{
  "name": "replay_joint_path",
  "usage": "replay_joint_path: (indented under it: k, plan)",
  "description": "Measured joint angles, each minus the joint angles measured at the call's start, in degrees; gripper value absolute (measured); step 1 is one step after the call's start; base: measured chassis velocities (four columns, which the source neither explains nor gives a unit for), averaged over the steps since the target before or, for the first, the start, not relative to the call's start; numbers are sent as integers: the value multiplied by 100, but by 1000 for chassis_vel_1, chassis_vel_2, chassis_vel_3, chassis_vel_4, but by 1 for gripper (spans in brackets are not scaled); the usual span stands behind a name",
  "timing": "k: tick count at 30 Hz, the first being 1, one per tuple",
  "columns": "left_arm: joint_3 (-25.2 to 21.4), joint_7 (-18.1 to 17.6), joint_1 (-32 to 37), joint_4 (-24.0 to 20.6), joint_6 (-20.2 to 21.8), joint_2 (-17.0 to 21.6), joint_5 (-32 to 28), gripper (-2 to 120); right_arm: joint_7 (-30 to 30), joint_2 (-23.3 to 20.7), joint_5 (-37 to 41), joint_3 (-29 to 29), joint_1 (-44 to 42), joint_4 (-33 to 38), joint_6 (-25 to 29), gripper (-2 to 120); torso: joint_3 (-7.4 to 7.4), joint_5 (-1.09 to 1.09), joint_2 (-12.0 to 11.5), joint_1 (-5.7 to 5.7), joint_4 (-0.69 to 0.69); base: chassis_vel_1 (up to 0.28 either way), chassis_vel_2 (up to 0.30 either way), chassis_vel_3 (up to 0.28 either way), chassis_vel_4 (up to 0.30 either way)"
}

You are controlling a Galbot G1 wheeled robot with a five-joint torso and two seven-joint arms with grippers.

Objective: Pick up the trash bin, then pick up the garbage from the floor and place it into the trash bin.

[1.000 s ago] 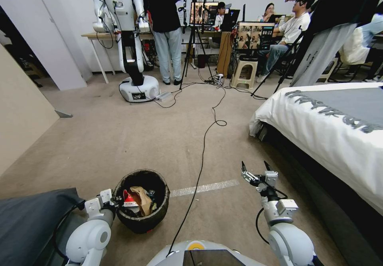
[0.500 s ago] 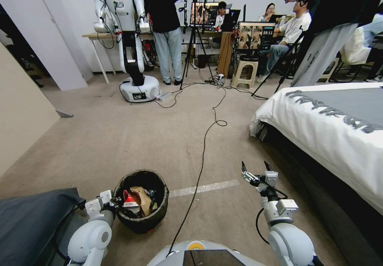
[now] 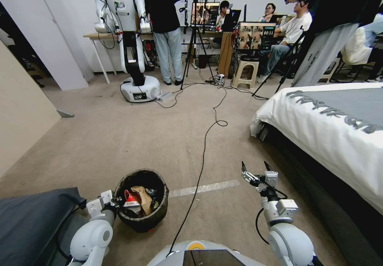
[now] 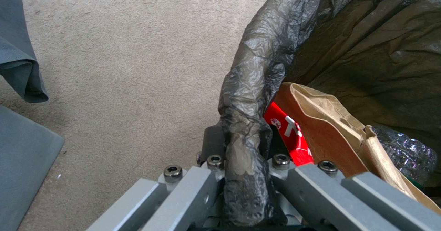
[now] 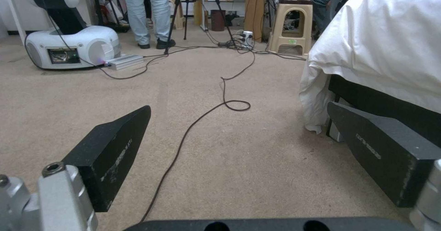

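The trash bin point(image 3: 139, 223), lined with a dark bag, hangs low at my left above the beige carpet floor point(image 3: 131, 138). My left gripper point(image 3: 114, 201) is shut on its left rim; in the left wrist view the left gripper point(image 4: 243, 162) pinches the bag-covered rim point(image 4: 248, 96). Garbage lies inside the bin: a brown paper bag point(image 4: 330, 134), a red-and-white packet point(image 4: 287, 134) and a shiny crinkled piece point(image 4: 404, 148). My right gripper point(image 3: 255, 167) is held forward at the right, open, with nothing between its black fingers point(image 5: 115, 148).
A black cable point(image 3: 201, 154) runs up the middle of the carpet past a pale tape line point(image 3: 203, 188). A white bed point(image 3: 331, 126) stands on the right and a beige panel point(image 3: 20, 110) on the left. Grey fabric point(image 3: 28, 222) lies near left. Another robot point(image 3: 133, 38), a tripod and seated people are at the back.
The whole picture has hardly changed. The bin and both grippers keep their places relative to me.
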Motion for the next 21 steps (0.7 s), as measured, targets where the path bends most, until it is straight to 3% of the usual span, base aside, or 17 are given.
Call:
replay_joint_path:
  k: [4, 6, 10, 17, 21]
  plan:
    - [1, 11, -2, 9, 0, 6, 3, 3, 2, 5, 0, -2, -1, 1, -2, 100, 1, -1, 0, 0, 0, 0, 0, 0, 0]
    - [1, 15, 0, 5, 1, 7, 8, 13, 2, 6, 0, -7, 3, 1, -3, 100, 1, -2, 0, 0, 0, 0, 0, 0, 0]
    - [1, 18, 3, 2, 3, 11, 12, 20, 4, 8, -1, -13, 5, 1, -3, 100, 1, -2, 0, 1, -1, 0, 0, 0, 0]
    - [33, 41, 4, -47, 35, 9, -26, 52, 6, 10, -3, -28, 3, 1, -4, 100, 2, -9, -1, 1, -4, 0, 0, 0, 0]
    - [33, 40, 5, -84, 35, 15, -23, 64, 6, 12, -4, -33, 5, 1, -4, 100, 2, -4, -1, 1, -3, 0, 0, 0, 0]
